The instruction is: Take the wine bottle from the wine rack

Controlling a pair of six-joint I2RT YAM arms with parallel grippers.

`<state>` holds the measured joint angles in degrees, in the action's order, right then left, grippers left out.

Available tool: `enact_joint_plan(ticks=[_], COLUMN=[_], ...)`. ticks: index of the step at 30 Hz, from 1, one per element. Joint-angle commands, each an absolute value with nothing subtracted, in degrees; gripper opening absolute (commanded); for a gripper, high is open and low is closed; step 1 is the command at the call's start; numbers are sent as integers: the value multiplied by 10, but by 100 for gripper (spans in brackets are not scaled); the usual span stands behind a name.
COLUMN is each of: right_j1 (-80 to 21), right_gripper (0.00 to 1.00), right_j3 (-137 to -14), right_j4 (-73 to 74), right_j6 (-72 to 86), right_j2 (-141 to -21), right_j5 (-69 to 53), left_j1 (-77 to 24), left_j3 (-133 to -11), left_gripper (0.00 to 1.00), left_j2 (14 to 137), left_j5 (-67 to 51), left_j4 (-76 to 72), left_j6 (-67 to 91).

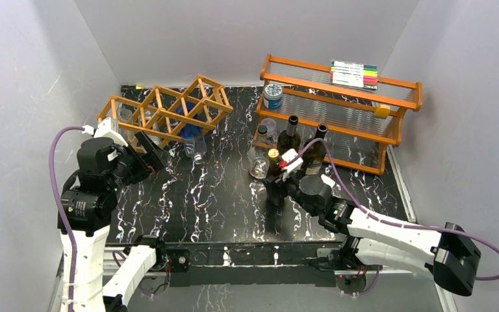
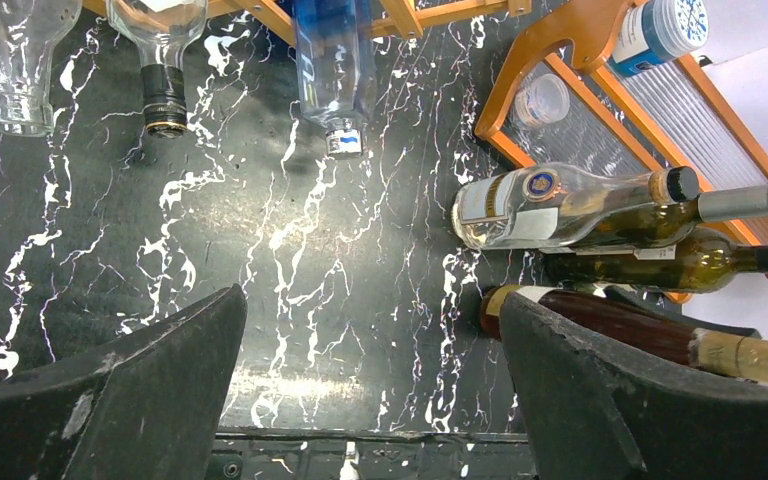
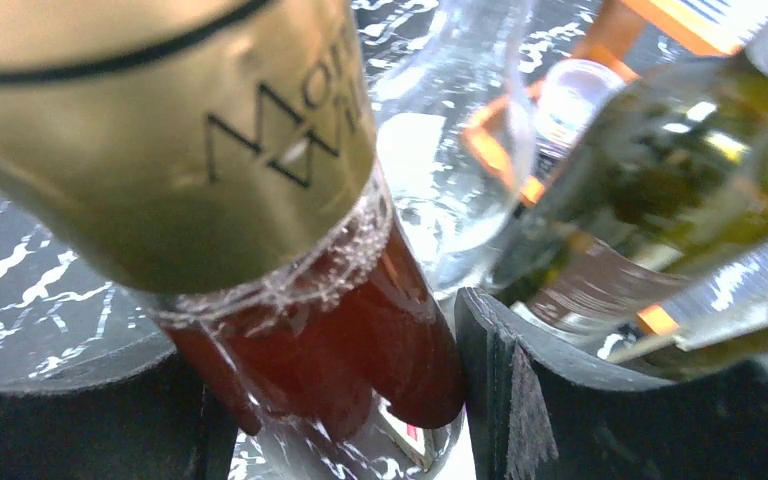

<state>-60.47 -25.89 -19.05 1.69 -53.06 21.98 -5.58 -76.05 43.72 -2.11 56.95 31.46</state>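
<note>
Top view looks down from behind — wrist views share a red bottle (image 3: 360, 340).

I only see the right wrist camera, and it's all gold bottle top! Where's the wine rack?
Observer: The wine rack stands at the back left of the table, well to the left of your gold-topped bottle.
Operator: Are there bottles in it?
Observer: Yes, a blue bottle and clear bottles poke out of its cells.
Operator: What's the other arm doing?
Observer: The left gripper hangs open near the rack's front, holding nothing.
</note>
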Motion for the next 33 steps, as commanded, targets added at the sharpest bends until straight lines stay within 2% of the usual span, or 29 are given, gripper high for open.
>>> enact_joint_plan(ticks=[1, 13, 22, 33], right_j1=[-580, -554, -537, -481], right_gripper=[0, 0, 0, 0], right_j3=[-270, -261, -225, -181], right_j4=[-232, -112, -126, -151], right_j6=[-3, 22, 30, 44], right_j2=[-479, -383, -331, -317], right_j5=[283, 380, 459, 452], left_j1=[-61, -64, -68, -69], left_j3=[-754, -740, -737, -736], left_gripper=[97, 96, 96, 96], left_j2=[437, 439, 445, 445], left_j5=[-22, -30, -42, -43], left_j4=[559, 552, 541, 542], left_j6=[307, 308, 313, 313])
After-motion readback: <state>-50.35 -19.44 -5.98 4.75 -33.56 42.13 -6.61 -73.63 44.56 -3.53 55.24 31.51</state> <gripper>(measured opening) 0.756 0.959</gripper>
